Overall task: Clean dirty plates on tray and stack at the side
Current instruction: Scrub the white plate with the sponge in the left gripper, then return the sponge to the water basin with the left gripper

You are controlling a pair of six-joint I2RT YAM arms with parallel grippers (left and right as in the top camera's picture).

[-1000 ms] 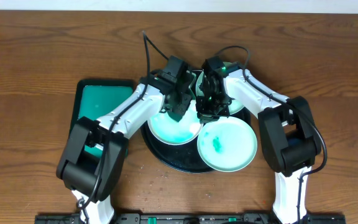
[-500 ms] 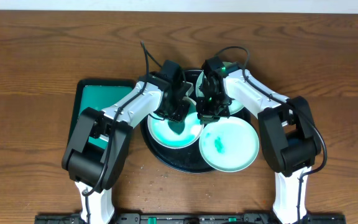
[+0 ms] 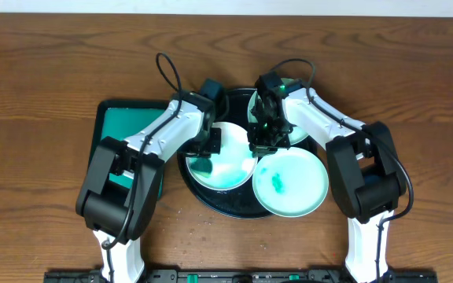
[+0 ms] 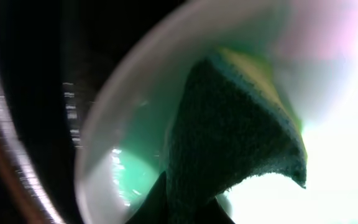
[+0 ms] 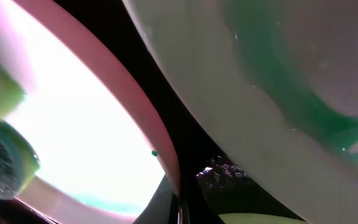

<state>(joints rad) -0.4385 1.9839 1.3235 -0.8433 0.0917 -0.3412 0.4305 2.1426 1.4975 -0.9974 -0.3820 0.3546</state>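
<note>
Obs: the left gripper (image 3: 205,156) is clamped shut on a dark green scouring sponge with a yellow-green backing (image 4: 229,137). Within the last second it has swept from about 12 o'clock on the white round plate (image 3: 230,161) to the rim at 8 o'clock. The plate's middle now reads whiter than 1 second ago. A teal film is left along the rim from 6 to 8 o'clock.

The right gripper (image 3: 259,143) has not shifted. Its jaws are closed at the plate's 2 o'clock edge, apparently pinching the rim to steady it; the wrist view shows the pale rim running into the fingers.

Positions: all 3 plates sit on the large round black tray (image 3: 226,203). The white one is at the tray's 9 o'clock. A pale mint plate (image 3: 293,189) with 1 green smear is at 4 o'clock. Another mint plate (image 3: 297,135) is at 1 o'clock, mostly under the right arm. A rectangular green tray (image 3: 120,126) lies beside the black tray at 9 o'clock.

Judgement: scrubbing of plate 1 is partway through. None are stacked yet.
</note>
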